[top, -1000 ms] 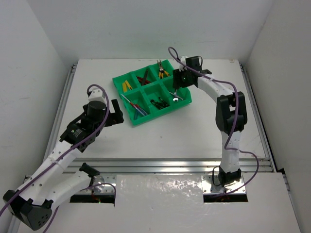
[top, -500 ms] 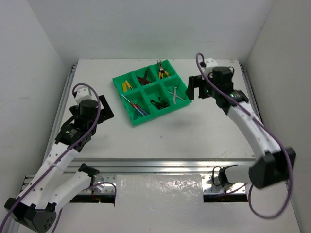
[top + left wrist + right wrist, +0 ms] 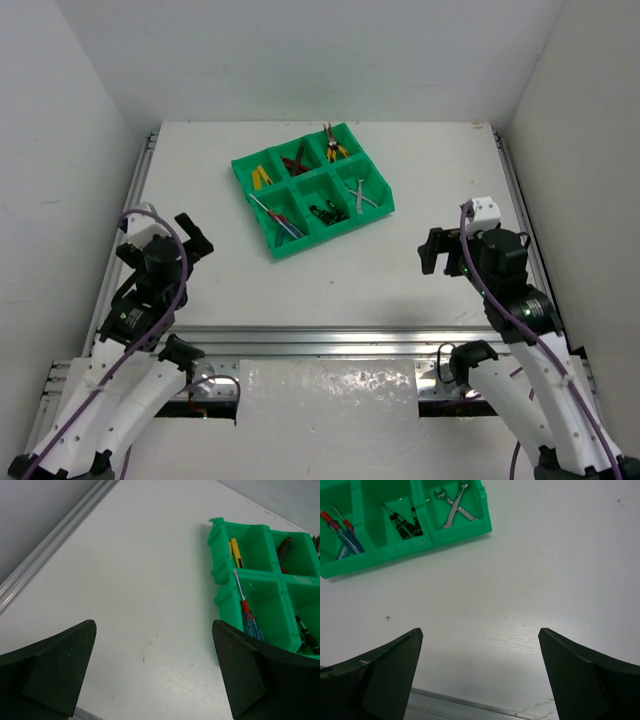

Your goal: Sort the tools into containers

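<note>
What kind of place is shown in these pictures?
Probably a robot lab cell: a white table between plain white panels, an aluminium rail, and a green tray of tools.

The white-and-black left arm [image 3: 105,360] is sitting folded low over its base, its black two-finger left gripper [image 3: 194,234] gaping wide and empty; the matching right gripper [image 3: 436,250] is hovering likewise, jaws spread

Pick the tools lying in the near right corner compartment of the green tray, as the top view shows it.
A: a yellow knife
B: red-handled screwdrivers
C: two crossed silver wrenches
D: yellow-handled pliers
C: the two crossed silver open-end wrenches lie in that corner compartment of the bright green plastic tray, as the right wrist view shows most clearly.
</note>
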`<state>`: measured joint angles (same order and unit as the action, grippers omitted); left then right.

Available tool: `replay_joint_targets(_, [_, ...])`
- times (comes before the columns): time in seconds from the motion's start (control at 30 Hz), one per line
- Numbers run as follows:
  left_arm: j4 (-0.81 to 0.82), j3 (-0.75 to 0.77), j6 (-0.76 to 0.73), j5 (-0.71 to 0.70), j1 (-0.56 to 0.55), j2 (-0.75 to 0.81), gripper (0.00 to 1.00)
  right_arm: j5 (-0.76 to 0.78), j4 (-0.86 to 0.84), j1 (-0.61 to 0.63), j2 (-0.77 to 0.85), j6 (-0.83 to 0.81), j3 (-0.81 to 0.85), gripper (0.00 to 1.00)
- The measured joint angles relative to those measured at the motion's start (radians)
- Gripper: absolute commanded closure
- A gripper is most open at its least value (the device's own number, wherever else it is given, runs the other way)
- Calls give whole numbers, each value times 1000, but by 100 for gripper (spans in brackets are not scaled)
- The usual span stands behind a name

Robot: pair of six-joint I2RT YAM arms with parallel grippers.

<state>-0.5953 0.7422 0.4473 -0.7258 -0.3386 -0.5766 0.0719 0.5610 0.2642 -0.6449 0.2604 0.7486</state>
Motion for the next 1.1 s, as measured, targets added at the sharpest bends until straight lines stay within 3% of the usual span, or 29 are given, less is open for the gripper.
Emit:
replay_joint_targets(0.17, [48, -51, -38, 51, 0, 80, 0, 6, 12, 0, 117, 3, -52, 1])
replay_joint_targets(1.1, [114, -90, -54, 99, 0, 112, 0, -36, 14, 1, 101, 9, -89, 1])
